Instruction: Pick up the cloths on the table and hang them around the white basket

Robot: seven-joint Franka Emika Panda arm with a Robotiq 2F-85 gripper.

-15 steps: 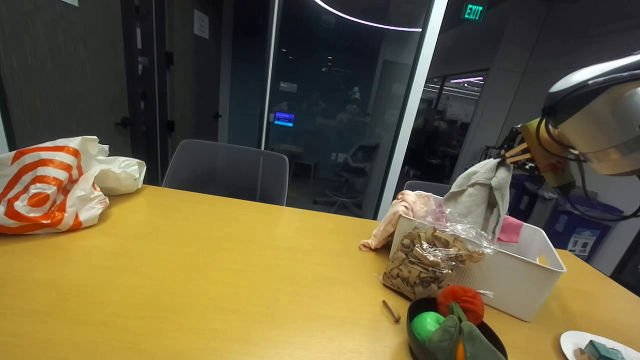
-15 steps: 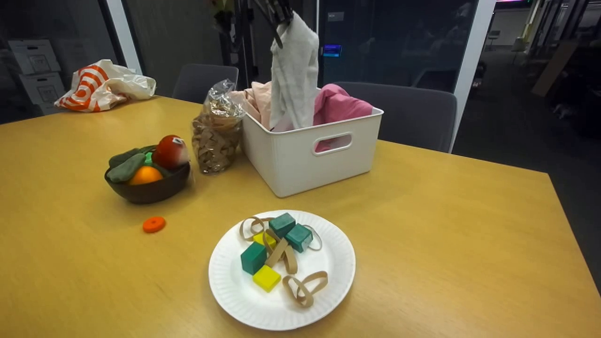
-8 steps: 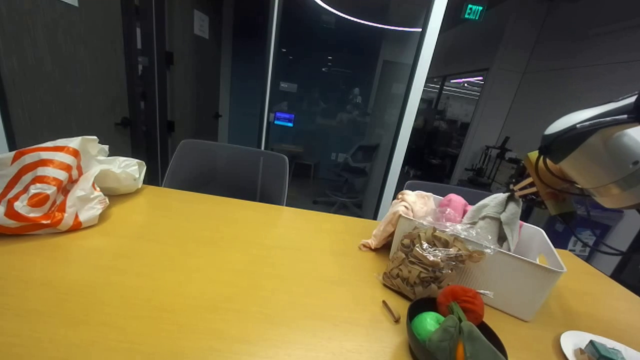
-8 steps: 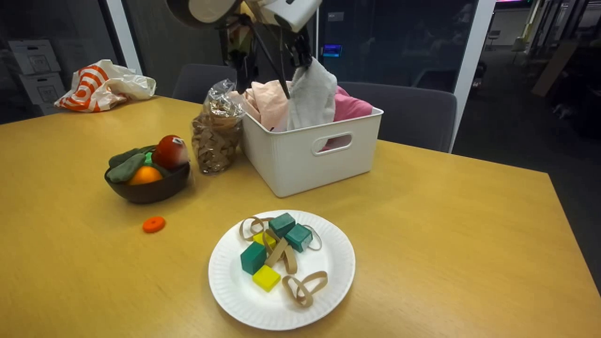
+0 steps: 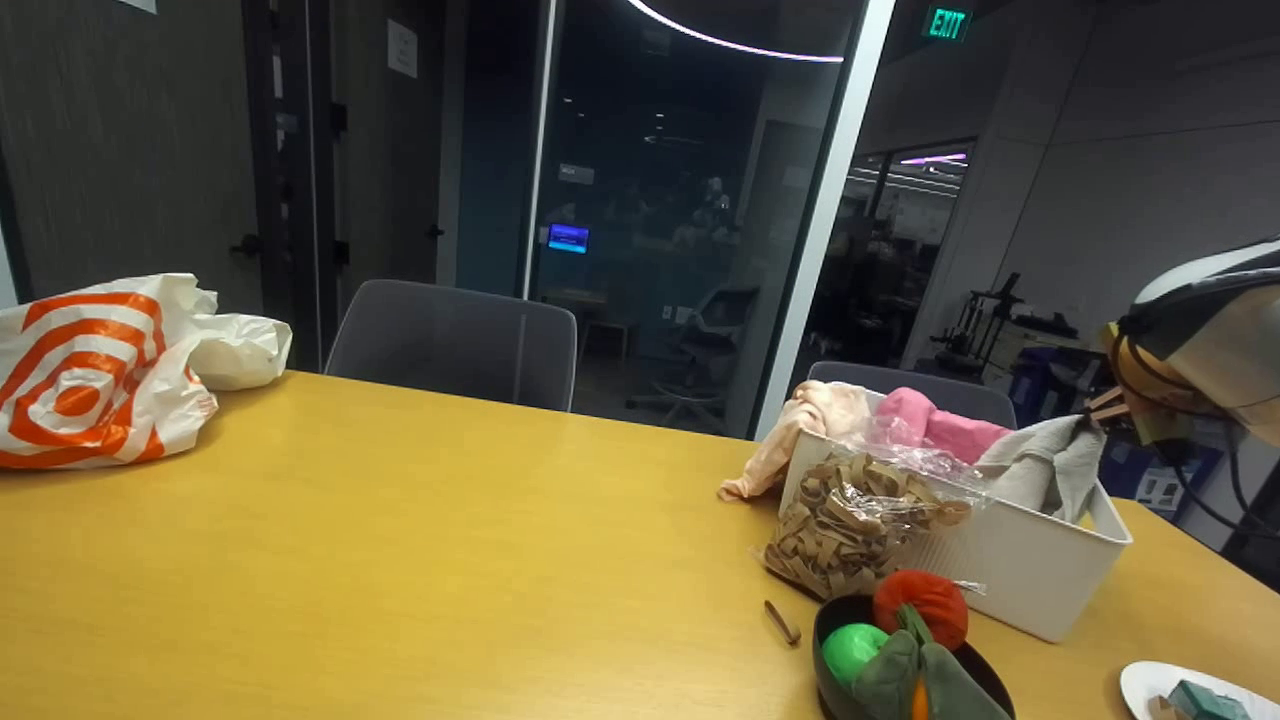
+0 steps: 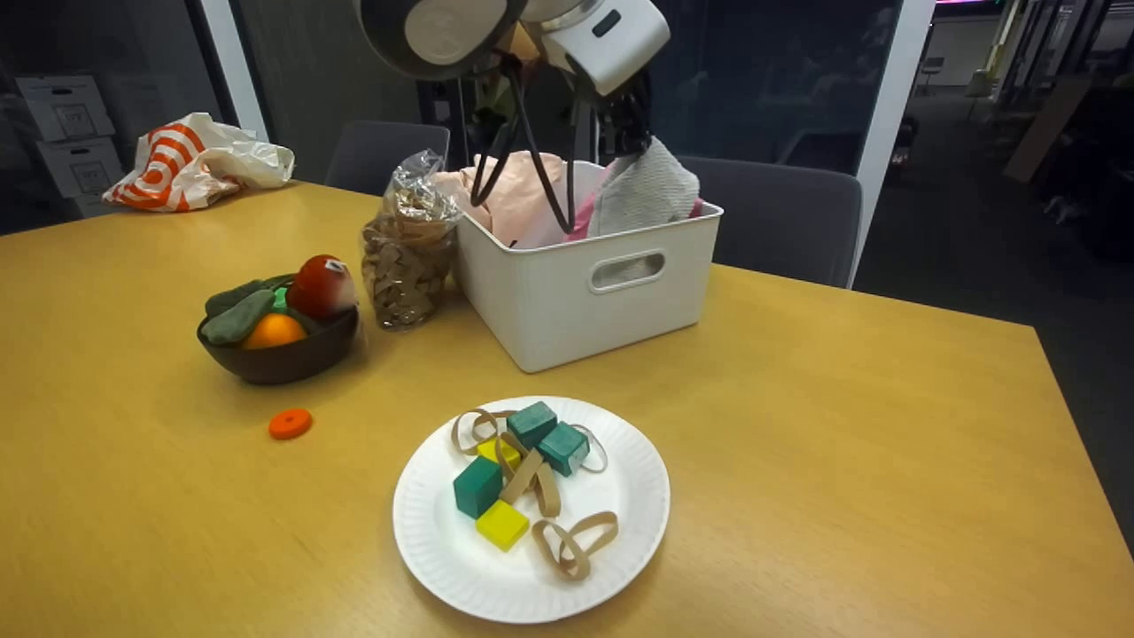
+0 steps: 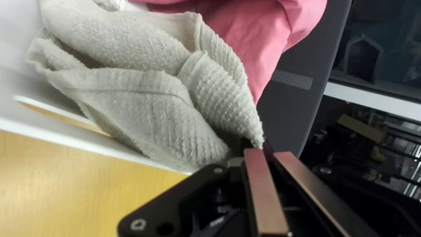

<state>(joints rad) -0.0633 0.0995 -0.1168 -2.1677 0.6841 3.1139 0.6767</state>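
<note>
The pincer (image 7: 267,152) is gripping the white cloth (image 7: 148,98) by one end, above the rim of the basket (image 6: 611,315). That grip is sitting in from the slotted end wall, toward the corner nearer the chair (image 6: 780,221). The rest of the cloth is hanging inside, and some of it seems to be showing through the slot.

The step in hand is looking like a drape over the slotted wall. A good hang is calling for the held end to be carried past the rim and lowered outside, slowly, until the fold is lying along the edge and the outer part is balancing the inner. Letting go too soon would be inviting a slump into the basket; dragging too far would be sending everything down to the table (image 6: 842,399). After release, backing straight off should be sparing the fold a tug.

Just beyond, the pink cloth (image 7: 256,42) is lying along the long wall by the chair, with the white one overlapping it in the wrist view, so a sideways sweep would be risking a snag. Farthest, the peach cloth (image 5: 815,415) is hanging over the corner at the opposite end, its tail reaching down toward the table: a fair pattern for copying.
</note>
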